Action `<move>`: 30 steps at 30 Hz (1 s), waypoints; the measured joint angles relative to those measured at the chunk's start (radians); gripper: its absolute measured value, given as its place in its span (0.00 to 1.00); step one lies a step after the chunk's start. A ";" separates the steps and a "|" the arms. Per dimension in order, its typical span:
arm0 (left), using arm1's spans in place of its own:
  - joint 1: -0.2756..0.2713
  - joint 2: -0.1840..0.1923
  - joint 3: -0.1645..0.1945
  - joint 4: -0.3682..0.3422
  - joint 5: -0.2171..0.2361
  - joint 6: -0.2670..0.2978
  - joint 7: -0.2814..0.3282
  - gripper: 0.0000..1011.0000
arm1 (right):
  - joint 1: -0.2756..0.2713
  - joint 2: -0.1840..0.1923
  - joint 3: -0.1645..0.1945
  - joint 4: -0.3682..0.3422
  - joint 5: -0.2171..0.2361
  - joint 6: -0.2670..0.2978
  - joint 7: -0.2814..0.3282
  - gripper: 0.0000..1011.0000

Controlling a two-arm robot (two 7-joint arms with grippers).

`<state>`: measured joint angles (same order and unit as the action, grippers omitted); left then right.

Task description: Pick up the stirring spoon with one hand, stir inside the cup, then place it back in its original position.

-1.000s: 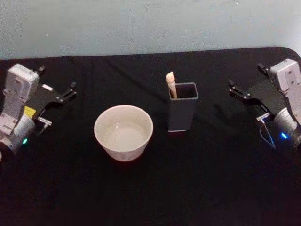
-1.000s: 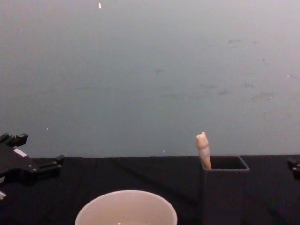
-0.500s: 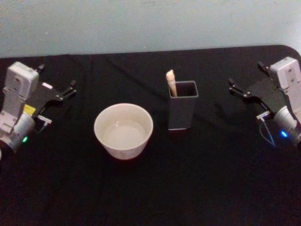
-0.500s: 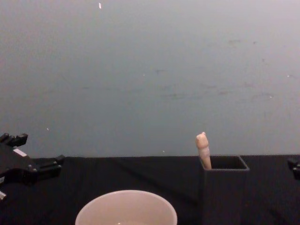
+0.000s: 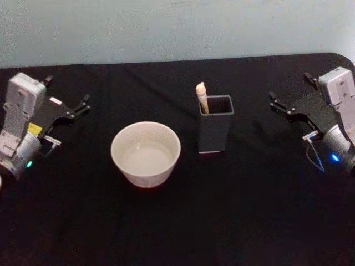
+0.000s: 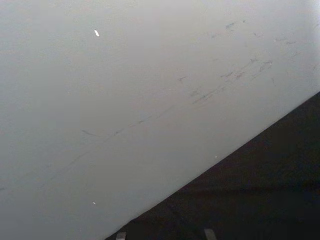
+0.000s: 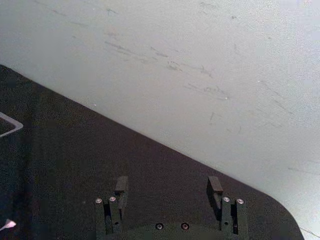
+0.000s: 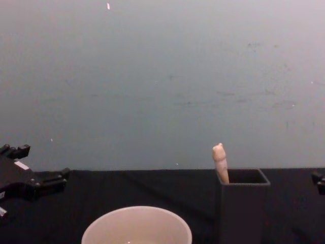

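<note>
Head view: the stirring spoon (image 5: 202, 98) stands in the dark holder (image 5: 213, 133) at mid-table, leaning on its back left corner, with the cream handle top showing above the rim. The cup (image 5: 145, 178) sits just left of the holder, apart from it. The left gripper (image 5: 67, 90) hovers at the table's (image 5: 222, 221) left edge and the right gripper (image 5: 289, 87) at its right edge, both spread wide, holding nothing and well away from the spoon. Left wrist view: two fingertips (image 6: 209, 233) set well apart, over the table's far edge below the wall (image 6: 125, 90). Right wrist view: fingers (image 7: 215, 186) stand wide over bare cloth. Chest view: the spoon's knobbly top rises from the holder, right of the cup's rim.
</note>
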<state>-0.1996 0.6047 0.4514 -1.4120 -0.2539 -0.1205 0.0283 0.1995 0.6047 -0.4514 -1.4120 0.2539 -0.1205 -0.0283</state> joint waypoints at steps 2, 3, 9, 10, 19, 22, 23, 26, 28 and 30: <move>0.000 0.000 0.000 0.000 0.000 0.000 0.000 0.99 | 0.000 0.000 0.000 0.000 0.000 0.000 0.000 0.99; 0.000 0.000 0.000 0.000 0.000 0.000 0.000 0.99 | 0.000 0.000 0.000 0.000 0.000 0.000 0.000 0.99; 0.000 0.000 0.000 0.000 0.000 0.000 0.000 0.99 | 0.000 0.000 0.000 0.000 0.000 0.000 0.000 0.99; 0.000 0.000 0.000 0.000 0.000 0.000 0.000 0.99 | 0.000 0.000 0.000 0.000 0.000 0.000 0.000 0.99; 0.000 0.000 0.000 0.000 0.000 0.000 0.000 0.99 | 0.000 0.000 0.000 0.000 0.000 0.000 0.000 0.99; 0.000 0.000 0.000 0.000 0.000 0.000 0.000 0.99 | 0.000 0.000 0.000 0.000 0.000 0.000 0.000 0.99; 0.000 0.000 0.000 0.000 0.000 0.000 0.000 0.99 | 0.000 0.000 0.000 0.000 0.000 0.000 0.000 0.99; 0.000 0.000 0.000 0.000 0.000 0.000 0.000 0.99 | 0.000 0.000 0.000 0.000 0.000 0.000 0.000 0.99; 0.000 0.000 0.000 0.000 0.000 0.000 0.000 0.99 | -0.003 0.001 0.005 -0.003 0.002 0.000 0.007 0.99; 0.000 0.000 0.000 0.000 0.000 0.000 0.000 0.99 | -0.009 0.003 0.016 -0.015 0.013 -0.001 0.025 0.99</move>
<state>-0.1995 0.6047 0.4514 -1.4119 -0.2539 -0.1205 0.0283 0.1904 0.6082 -0.4355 -1.4271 0.2665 -0.1215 -0.0029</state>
